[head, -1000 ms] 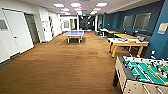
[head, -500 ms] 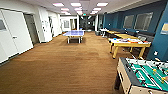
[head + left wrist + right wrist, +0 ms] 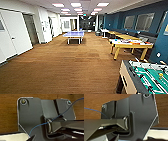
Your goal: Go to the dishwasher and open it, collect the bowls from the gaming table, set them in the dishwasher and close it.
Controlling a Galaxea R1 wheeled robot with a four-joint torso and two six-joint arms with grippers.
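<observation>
The gaming table [image 3: 130,46], with a white top, yellow rim and yellow legs, stands by the blue wall at the right, some way ahead of me. Small blurred coloured things lie on its top, a blue one [image 3: 115,39] near its left end and orange ones further right. I cannot tell whether any is a bowl. The dishwasher is out of view. Both wrist views look down past the robot's dark plate onto the wooden floor [image 3: 7,112].
A blue ping-pong table [image 3: 73,34] stands mid-room far ahead. A green-field foosball table [image 3: 147,77] is close at the lower right. White doors [image 3: 15,37] line the left wall. Wide brown wooden floor [image 3: 62,67] stretches ahead, and more tables stand along the right wall.
The whole head view has shifted slightly, with the foosball table sliding a little towards the right edge, so the camera has moved. Nothing in the room itself has moved.
</observation>
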